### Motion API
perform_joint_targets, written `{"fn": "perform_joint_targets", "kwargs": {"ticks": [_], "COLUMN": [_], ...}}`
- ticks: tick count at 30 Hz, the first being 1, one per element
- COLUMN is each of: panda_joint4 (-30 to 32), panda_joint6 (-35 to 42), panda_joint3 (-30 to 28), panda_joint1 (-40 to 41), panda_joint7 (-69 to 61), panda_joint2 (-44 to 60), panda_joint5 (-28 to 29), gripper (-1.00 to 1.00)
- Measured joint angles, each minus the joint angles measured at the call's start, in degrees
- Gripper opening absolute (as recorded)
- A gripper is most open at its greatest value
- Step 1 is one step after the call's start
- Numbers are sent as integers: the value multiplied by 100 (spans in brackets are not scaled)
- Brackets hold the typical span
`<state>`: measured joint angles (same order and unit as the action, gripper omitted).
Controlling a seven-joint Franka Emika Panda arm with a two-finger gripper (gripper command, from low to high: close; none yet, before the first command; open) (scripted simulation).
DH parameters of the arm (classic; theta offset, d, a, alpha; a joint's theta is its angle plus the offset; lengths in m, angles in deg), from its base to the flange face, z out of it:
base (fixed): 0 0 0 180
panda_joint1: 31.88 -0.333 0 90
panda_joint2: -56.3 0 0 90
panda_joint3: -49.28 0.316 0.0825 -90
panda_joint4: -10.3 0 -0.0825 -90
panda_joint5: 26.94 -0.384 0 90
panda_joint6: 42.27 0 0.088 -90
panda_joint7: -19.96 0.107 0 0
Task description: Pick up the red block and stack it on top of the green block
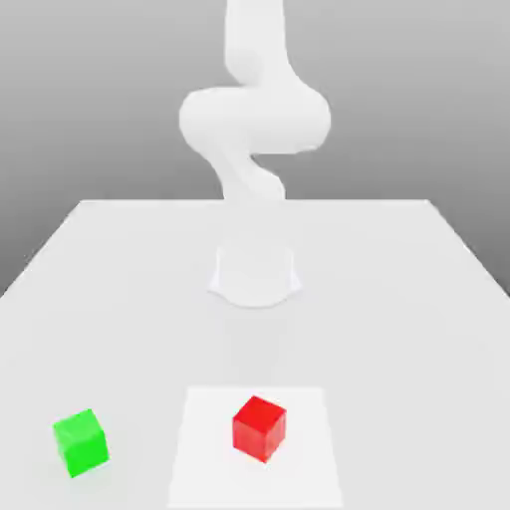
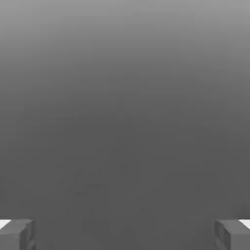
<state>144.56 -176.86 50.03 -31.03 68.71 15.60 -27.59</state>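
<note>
— Blocks?
— Red block [image 1: 260,428]: on the table [image 1: 418,299], near its front edge, on a paler square patch [image 1: 309,468]. Green block [image 1: 81,442]: well apart, toward the exterior view's left, off the patch.
— Gripper [image 2: 125,234]?
— Fingers [image 2: 17,234] spread wide, nothing between them, facing grey backdrop.
— Arm [image 1: 254,120]?
— White, bent above its base [image 1: 255,274].

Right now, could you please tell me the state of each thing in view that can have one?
red block: resting on the table, on a lighter square patch, not held.
green block: resting on the table, apart from the red block toward the exterior view's left, nothing on top.
gripper: open, fingers wide apart, nothing between them.
</note>
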Motion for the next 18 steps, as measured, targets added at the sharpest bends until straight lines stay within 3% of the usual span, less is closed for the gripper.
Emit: {"fn": "perform_joint_targets", "kwargs": {"ticks": [18], "panda_joint4": [1814], "panda_joint6": [-2060], "panda_joint3": [535], "panda_joint1": [454], "panda_joint7": [2514], "panda_joint2": [3782], "panda_joint5": [36], "gripper": [0]}}
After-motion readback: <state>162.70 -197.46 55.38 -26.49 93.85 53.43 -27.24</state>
